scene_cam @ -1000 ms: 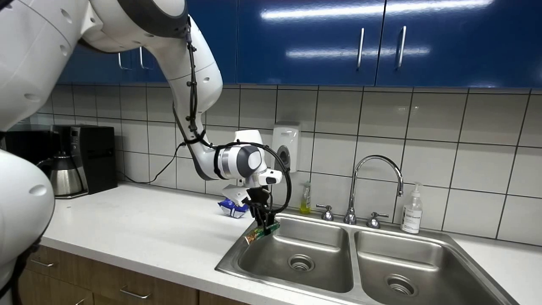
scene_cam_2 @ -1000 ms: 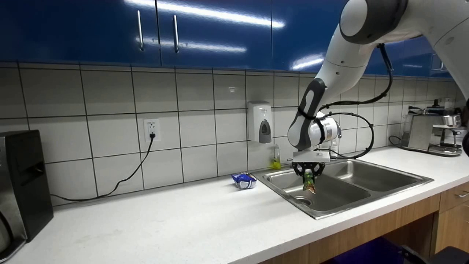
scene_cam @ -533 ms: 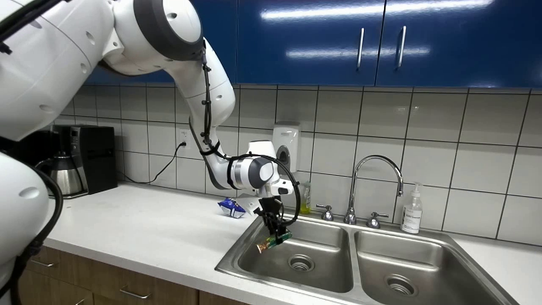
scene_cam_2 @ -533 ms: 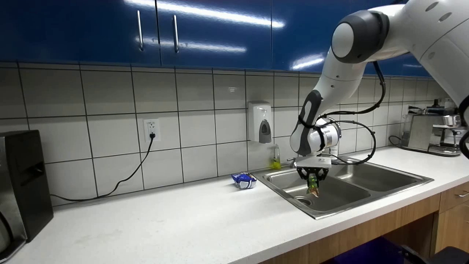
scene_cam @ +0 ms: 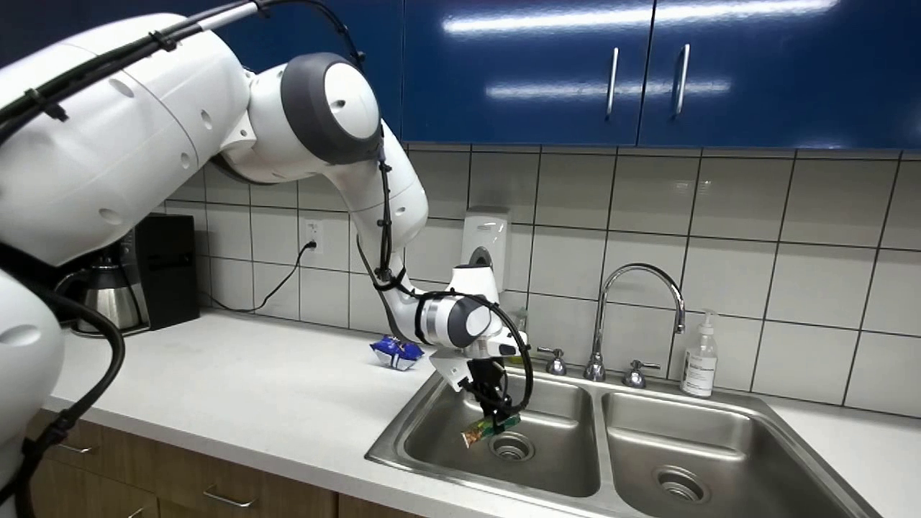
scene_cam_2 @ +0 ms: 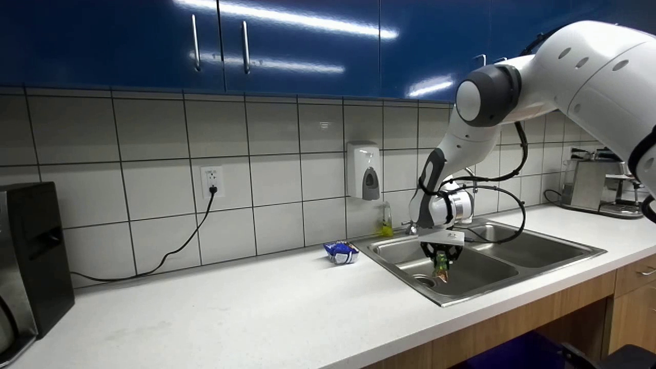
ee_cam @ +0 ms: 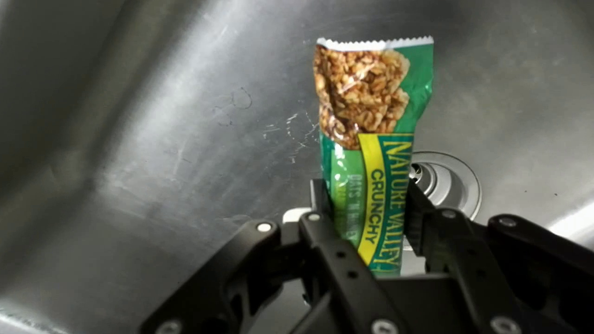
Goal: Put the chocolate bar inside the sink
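The granola bar is a green wrapped crunchy bar (ee_cam: 371,93) with a granola picture. My gripper (ee_cam: 366,204) is shut on it, one finger on each long side, in the wrist view. In both exterior views the bar (scene_cam: 476,432) (scene_cam_2: 441,272) hangs tilted under the gripper (scene_cam: 498,421) (scene_cam_2: 442,260), over the nearer-to-arm basin of the steel sink (scene_cam: 554,464) (scene_cam_2: 482,277). The sink floor (ee_cam: 209,153) fills the wrist view behind the bar. The exact height of the bar above the floor cannot be told. Its lower end is hidden behind the gripper in the wrist view.
A drain (scene_cam: 511,447) lies close to the bar. A divider (scene_cam: 603,446) parts the two basins. The faucet (scene_cam: 599,331) and its handles stand behind. A blue snack bag (scene_cam_2: 341,252) lies on the counter (scene_cam_2: 230,307). A soap bottle (scene_cam: 700,360) stands at the back.
The arm has moved down and, in the exterior view with the coffee pot, to the right. The gripper has carried the bar from the basin's edge to lower over the basin near the drain.
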Controlling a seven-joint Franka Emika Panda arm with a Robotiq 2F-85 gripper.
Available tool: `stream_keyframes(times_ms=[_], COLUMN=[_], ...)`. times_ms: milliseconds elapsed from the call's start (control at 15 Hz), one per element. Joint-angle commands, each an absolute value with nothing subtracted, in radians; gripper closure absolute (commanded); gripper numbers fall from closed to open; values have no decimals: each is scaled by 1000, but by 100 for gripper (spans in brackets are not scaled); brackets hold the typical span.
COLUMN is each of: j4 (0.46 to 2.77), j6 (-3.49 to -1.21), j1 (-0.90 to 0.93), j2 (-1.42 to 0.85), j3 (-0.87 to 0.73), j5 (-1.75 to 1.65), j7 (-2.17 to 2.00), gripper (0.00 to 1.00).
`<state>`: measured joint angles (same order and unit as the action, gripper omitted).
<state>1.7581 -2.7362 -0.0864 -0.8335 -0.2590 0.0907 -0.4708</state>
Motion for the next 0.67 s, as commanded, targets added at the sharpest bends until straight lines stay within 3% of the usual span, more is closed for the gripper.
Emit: stream_keyframes(times_ms=[0, 600], j4=[1627, 1450], j6=[-2683, -2613], j1=[-147, -192], j2=[-926, -1088], j3=[-227, -219], j5=[132, 152], j7=[-421, -420], gripper=[84, 84])
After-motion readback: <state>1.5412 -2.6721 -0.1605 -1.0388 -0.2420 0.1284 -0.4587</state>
